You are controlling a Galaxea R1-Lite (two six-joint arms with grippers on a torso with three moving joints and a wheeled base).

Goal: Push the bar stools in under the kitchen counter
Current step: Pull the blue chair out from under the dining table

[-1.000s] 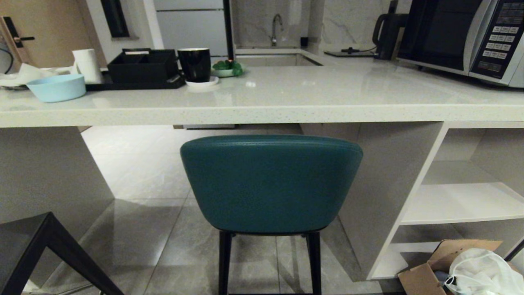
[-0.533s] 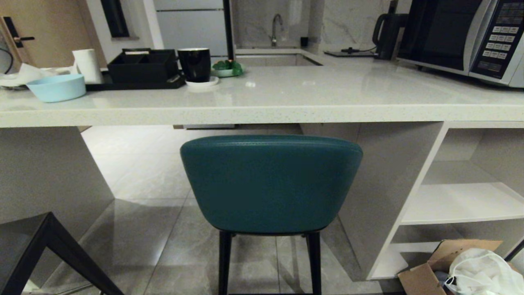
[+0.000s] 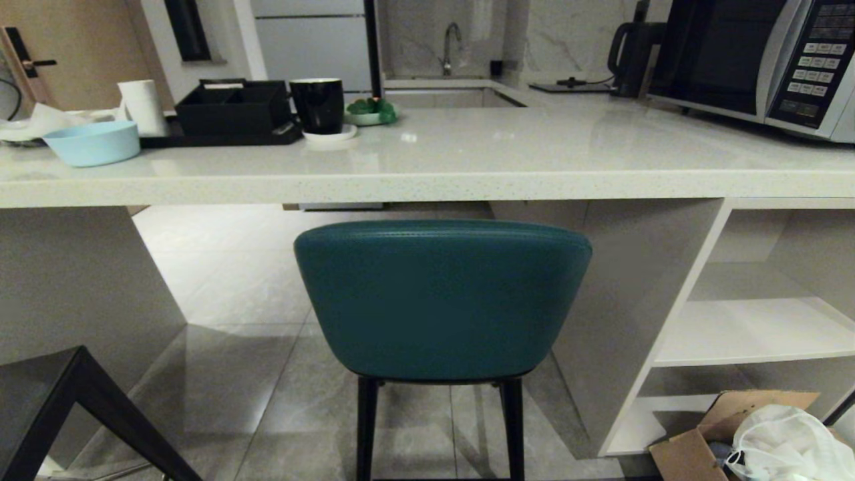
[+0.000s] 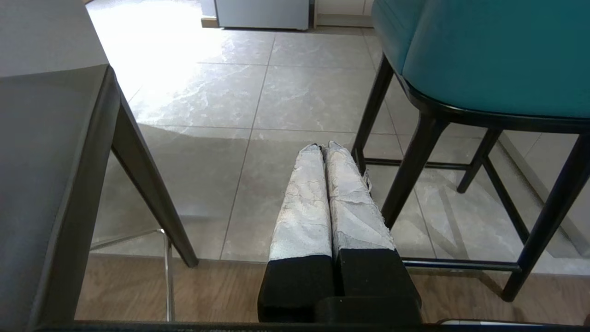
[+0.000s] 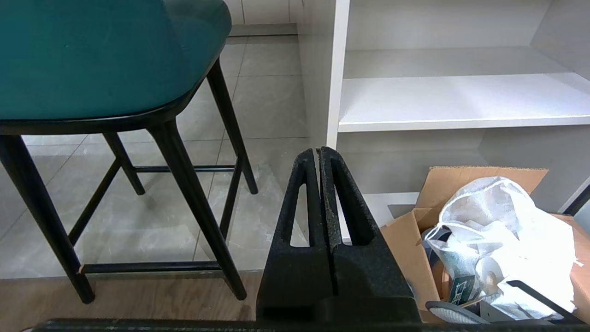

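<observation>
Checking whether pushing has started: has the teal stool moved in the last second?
No. The teal stool sits at the same spot below the counter edge, just left of the white side panel, as before.

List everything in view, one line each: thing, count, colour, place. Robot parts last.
teal stool: 1, teal with black legs, before the counter's opening
grey stool: 1, dark grey, lower left, partly in view
kitchen counter: 1, white speckled, across the view
bowl: 1, light blue, counter left
tray: 1, black, counter left
mug: 1, black, on a white saucer
microwave: 1, silver and black, counter right
kettle: 1, black, beside the microwave
cardboard box: 1, brown, floor right, holds a white bag
left claw: 1, white-wrapped, shut, low by the teal stool
right claw: 1, black, shut, between teal stool and shelves
</observation>
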